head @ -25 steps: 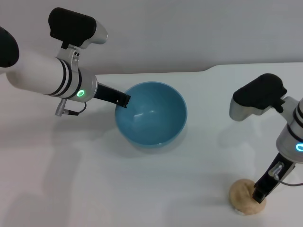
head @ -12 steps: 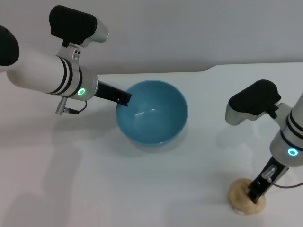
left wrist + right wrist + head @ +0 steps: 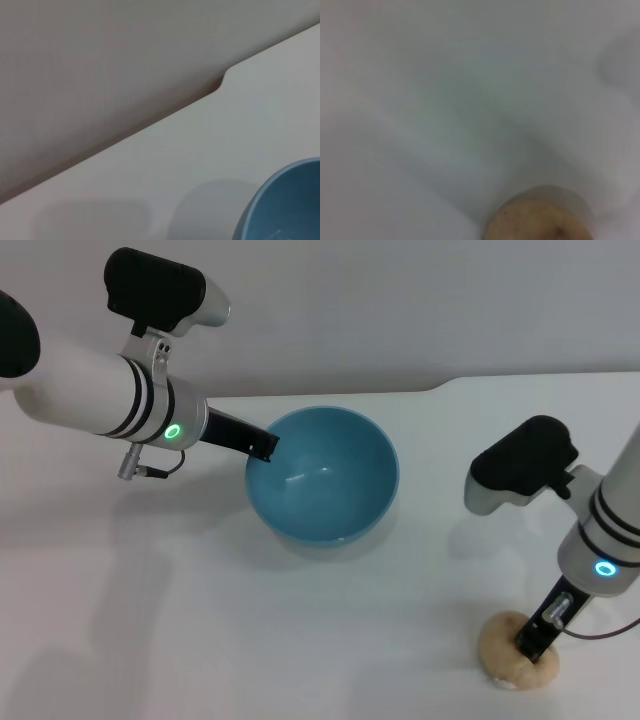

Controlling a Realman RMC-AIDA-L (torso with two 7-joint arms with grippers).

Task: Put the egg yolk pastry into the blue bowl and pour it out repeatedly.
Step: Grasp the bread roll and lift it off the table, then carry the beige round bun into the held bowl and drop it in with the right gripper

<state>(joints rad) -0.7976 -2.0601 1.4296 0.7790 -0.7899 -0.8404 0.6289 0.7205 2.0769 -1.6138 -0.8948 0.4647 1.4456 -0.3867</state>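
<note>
The small, lumpy, pale tan egg yolk pastry (image 3: 517, 651) sits on the white tabletop (image 3: 300, 640), well apart from the glossy light-blue bowl (image 3: 323, 478). The right gripper (image 3: 531, 642) presses onto its top, having slid slightly toward the bowl since a second ago; whether its fingers are apart is unclear. The left gripper (image 3: 262, 447) stays clamped on the bowl's rim.

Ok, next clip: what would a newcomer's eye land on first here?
The glossy light-blue round bowl mid-table, empty, with the left gripper at its rim. Then the small lumpy tan pastry ball on the white table near the front edge, with the right gripper down on it.
</note>
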